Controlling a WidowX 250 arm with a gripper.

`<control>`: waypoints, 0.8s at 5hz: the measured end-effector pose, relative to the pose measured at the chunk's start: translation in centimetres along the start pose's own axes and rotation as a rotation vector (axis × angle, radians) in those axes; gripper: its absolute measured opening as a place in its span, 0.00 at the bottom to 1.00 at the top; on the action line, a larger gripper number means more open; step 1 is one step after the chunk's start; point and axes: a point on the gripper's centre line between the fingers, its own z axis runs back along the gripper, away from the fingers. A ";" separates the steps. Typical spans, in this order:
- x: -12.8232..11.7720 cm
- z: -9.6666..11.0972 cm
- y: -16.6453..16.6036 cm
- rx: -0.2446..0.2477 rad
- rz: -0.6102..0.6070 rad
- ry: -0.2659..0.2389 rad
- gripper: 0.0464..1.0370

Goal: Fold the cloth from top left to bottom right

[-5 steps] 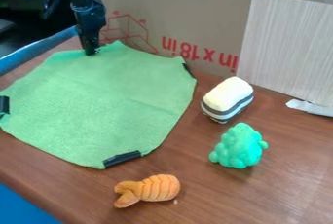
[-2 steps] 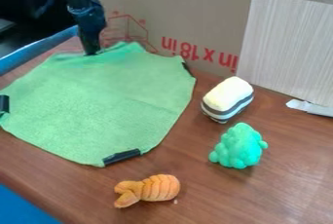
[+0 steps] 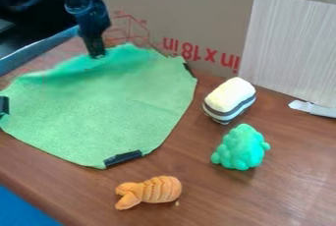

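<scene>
My gripper (image 3: 97, 56) hangs at the upper left over the cloth's far edge, its tip against the green fabric and closed on a bit of it. The green cloth (image 3: 108, 109) lies mostly flat on the wooden table, with its far part raised and rumpled around the gripper. Black strips mark its left, right and near corners. What lies under the raised part is hidden.
A cream-and-grey striped block (image 3: 230, 100) and a green bumpy toy (image 3: 240, 147) stand right of the cloth. An orange toy (image 3: 149, 192) lies near the front. A cardboard panel (image 3: 183, 4) walls off the back of the table (image 3: 289, 171).
The gripper has shifted slightly right and up. The cloth's far edge has been drawn inward and lifted into a ridge, and more table shows behind it at the upper left.
</scene>
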 end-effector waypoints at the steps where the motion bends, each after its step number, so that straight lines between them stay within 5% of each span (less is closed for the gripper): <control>1: 0.3 1.9 -4.0 0.041 -0.090 -0.025 0.01; 4: -0.6 5.4 -14.3 0.085 -0.296 -0.080 0.01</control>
